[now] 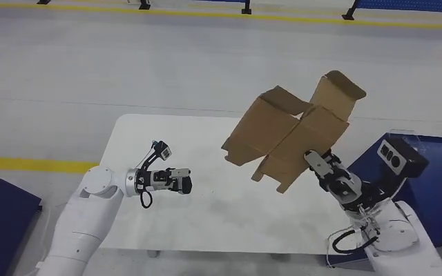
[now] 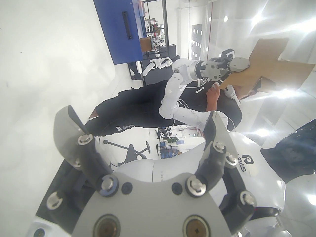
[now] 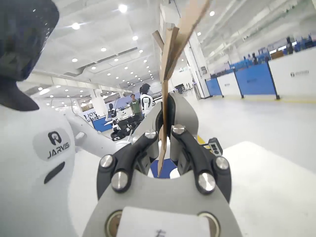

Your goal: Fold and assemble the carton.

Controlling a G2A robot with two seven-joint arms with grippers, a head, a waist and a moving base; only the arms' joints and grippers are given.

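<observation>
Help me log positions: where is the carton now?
In the top view the carton is held up over the table's right side, its near edge clamped in the right gripper's jaws.

A white table [image 1: 228, 207] on a grey floor [image 1: 138, 62].
The table is flat and white, with round corners. It stands on a pale grey floor. A yellow line [image 1: 41, 164] on the floor runs up to the table's left side. Another yellow line [image 1: 207, 14] runs across the floor far behind it. A blue box [image 2: 116, 23] stands on the floor just past one edge of the table.
</observation>
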